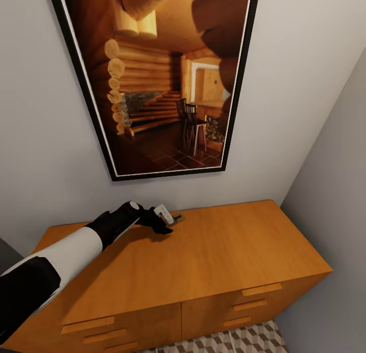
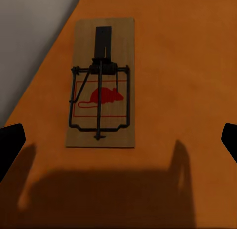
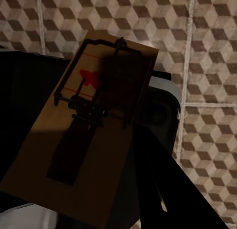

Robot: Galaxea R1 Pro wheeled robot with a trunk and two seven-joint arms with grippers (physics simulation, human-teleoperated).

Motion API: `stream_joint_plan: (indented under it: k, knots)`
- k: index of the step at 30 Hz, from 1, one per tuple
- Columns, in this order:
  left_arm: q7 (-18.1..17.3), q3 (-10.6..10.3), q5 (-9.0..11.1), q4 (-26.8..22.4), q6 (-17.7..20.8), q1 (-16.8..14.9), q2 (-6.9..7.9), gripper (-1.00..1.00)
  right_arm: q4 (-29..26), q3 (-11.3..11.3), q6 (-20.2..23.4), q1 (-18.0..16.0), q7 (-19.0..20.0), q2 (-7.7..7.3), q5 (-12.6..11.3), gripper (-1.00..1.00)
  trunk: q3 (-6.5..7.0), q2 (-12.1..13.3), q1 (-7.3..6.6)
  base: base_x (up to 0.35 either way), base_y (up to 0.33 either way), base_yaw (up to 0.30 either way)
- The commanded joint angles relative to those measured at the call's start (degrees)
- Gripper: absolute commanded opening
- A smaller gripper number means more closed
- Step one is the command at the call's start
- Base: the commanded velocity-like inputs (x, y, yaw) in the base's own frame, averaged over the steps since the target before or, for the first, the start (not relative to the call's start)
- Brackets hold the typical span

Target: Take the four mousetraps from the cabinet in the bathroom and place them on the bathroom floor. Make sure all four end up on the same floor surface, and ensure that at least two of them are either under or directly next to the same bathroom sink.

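On the cabinet (image 1: 213, 251) top, the left gripper (image 2: 118, 140) hangs wide open over a mousetrap (image 2: 101, 83) lying at twelve o'clock, long axis running straight ahead between the jaws; the right gripper (image 3: 148, 155) clamps another mousetrap (image 3: 94, 140).

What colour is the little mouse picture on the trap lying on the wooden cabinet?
Red, printed on the tan board of the mousetrap; the left wrist view shows it best.

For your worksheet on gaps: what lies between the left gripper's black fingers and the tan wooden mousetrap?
Only bare orange-brown wooden cabinet top, shadowed, separates the fingers from the mousetrap, in the left wrist view.
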Motion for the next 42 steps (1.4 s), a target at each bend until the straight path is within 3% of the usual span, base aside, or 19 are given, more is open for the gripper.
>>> stream_joint_plan:
  k: [1,42]
  knots:
    - [0.08,-0.32,0.60,-0.13,0.48,-0.08,0.10,1.00,0.09,0.26,-0.23,-0.05,-0.06,0.02,-0.13,-1.00,-0.11,-0.11,0.03,0.000,0.000,0.000]
    - [0.05,-0.08,0.60,-0.49,0.47,-0.07,0.13,1.00,0.09,0.28,-0.23,-0.05,-0.08,0.15,-0.13,-1.00,-0.11,-0.11,0.03,0.029,0.000,0.000]
